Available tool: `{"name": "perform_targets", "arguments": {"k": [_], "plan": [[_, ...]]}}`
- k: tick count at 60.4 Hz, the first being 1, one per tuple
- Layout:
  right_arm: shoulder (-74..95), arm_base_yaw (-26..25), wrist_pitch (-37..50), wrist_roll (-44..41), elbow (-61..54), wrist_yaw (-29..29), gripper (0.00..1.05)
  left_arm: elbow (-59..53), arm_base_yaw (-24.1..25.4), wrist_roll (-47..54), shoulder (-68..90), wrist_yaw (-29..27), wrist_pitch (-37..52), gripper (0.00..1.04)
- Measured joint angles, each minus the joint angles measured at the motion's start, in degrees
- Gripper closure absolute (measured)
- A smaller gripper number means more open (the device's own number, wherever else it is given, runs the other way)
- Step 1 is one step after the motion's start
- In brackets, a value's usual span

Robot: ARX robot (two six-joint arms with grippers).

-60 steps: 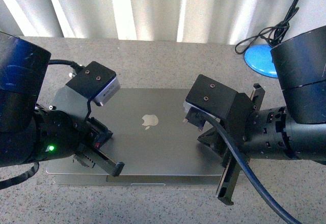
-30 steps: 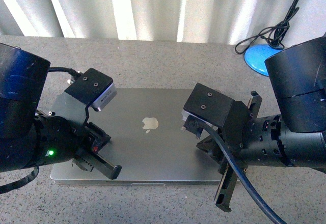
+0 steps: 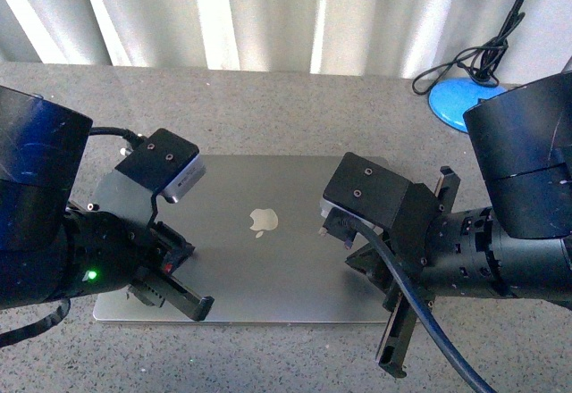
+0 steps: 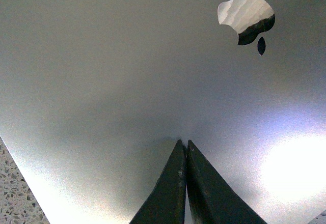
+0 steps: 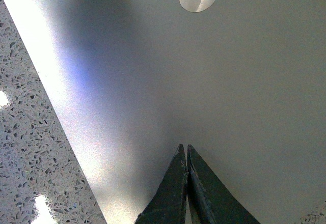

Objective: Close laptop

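Surface: grey speckled stone table (image 3: 268, 112). On it: laptop (image 3: 268, 268), lying flat, lid down, logo facing up. At the far right, well apart from it: blue disc base (image 3: 458, 104) with black cable (image 3: 487, 54).

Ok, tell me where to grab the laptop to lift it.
Probably pinch the laptop at its near long edge, coming in low from the robot's side: it lies shut and flat on the table, so nothing offers a hold from above.
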Motion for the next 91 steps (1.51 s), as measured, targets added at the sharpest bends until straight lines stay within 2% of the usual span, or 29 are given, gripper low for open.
{"name": "perform_targets", "arguments": {"k": [38,57,65,72,78,83,91], "plan": [[2.29,1.77,-1.66,5.27,1.42,0.94,1.04,-1.22,2.58,0.02,0.57,1.14,2.21,1.01],[2.58,2.51,0.92,5.57,1.03,1.38,1.04,-2.08,4.31,-0.35,1.11,1.07,4.66,1.01],[0.17,2.69,6.38,6.32,-0.83,4.7,1.04,-2.4,6.29,-4.17,-0.83,-4.22,9.62,1.01],[-5.22,1.66,8.83,11.06,-0.79,8.85,1.04,-2.47,9.14,-10.62,-4.92,-10.51,16.13,1.01],[-12.92,-0.48,10.99,16.35,-0.11,13.2,1.04,-2.4,14.58,-20.87,-13.73,-20.37,20.9,1.01],[-21.09,-3.39,6.49,23.06,1.86,16.11,1.04,-3.67,19.89,-27.17,-22.77,-28.79,22.36,1.01],[-31.19,-7.63,3.1,29.92,1.16,16.83,0.84,-7.74,27.32,-33.4,-37.31,-34.38,18.14,1.01]]}}
